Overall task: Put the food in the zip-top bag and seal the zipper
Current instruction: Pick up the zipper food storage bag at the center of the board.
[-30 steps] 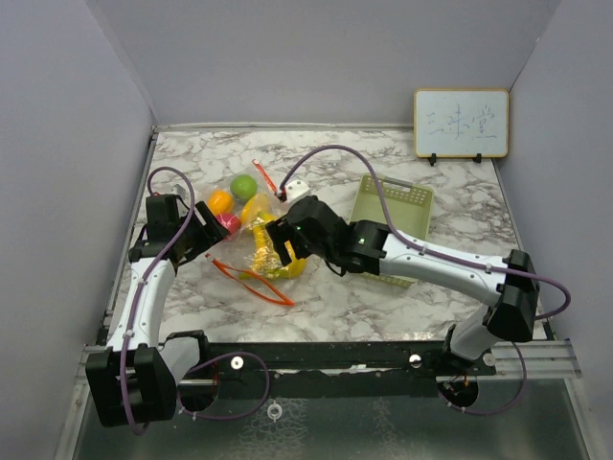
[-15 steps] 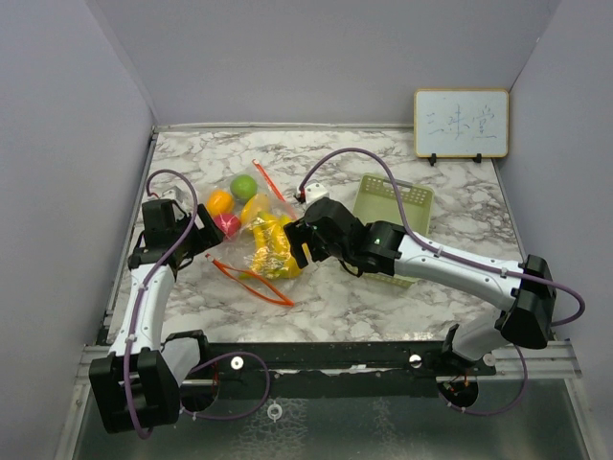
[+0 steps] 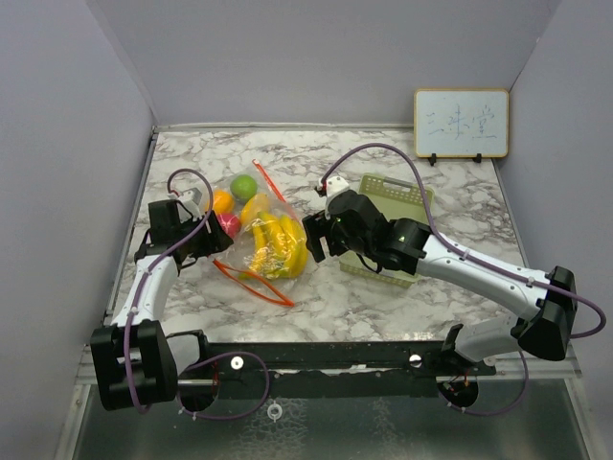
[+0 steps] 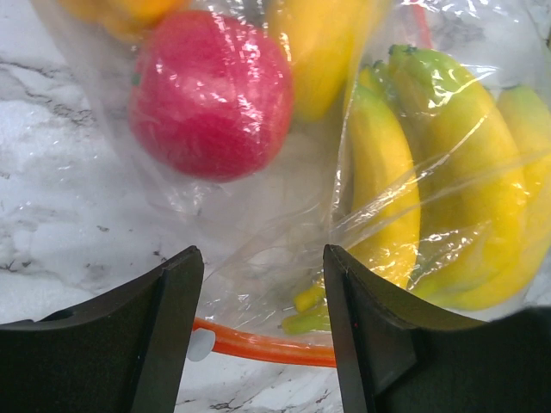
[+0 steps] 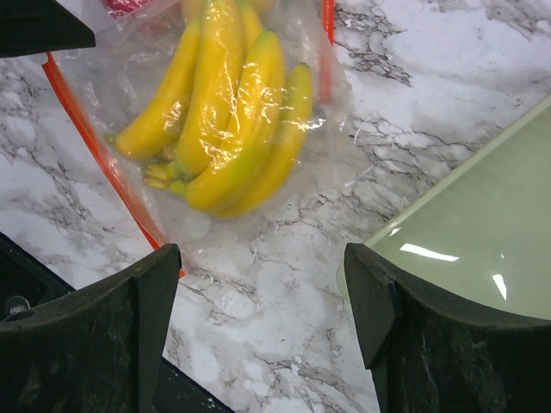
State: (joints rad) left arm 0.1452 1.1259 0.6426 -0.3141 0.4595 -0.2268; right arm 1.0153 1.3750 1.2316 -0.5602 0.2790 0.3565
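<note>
My left claw (image 4: 263, 258) and right claw (image 5: 261, 254) both gape wide, empty; the bananas (image 5: 224, 112) and red-pink fruit (image 4: 211, 90) sit inside the zip-top bag (image 5: 258, 231); orange (image 3: 222, 200) and green apple (image 3: 243, 186), I cannot tell; the zipper (image 4: 258, 344) looks unsealed, so sealing remains.

Peeking past the left gripper (image 4: 261, 258), jaws spread wide, crinkly film of the clear bag (image 4: 258, 206), banana stem tips and the zipper strip in the gap. Red-pink fruit (image 4: 211, 90) inside the bag, up top. Bananas (image 4: 430, 189) right of the fruit, under the plastic too, stems pointing down. Orange zipper strip (image 4: 275, 348) well below the fruit, running between the fingers. Small white bit (image 4: 200, 344) straight below the fruit, maybe the slider. Yellow-orange fruit (image 4: 129, 10) just above, cropped. Marble table (image 4: 60, 198) off to the fruit's left.
</note>
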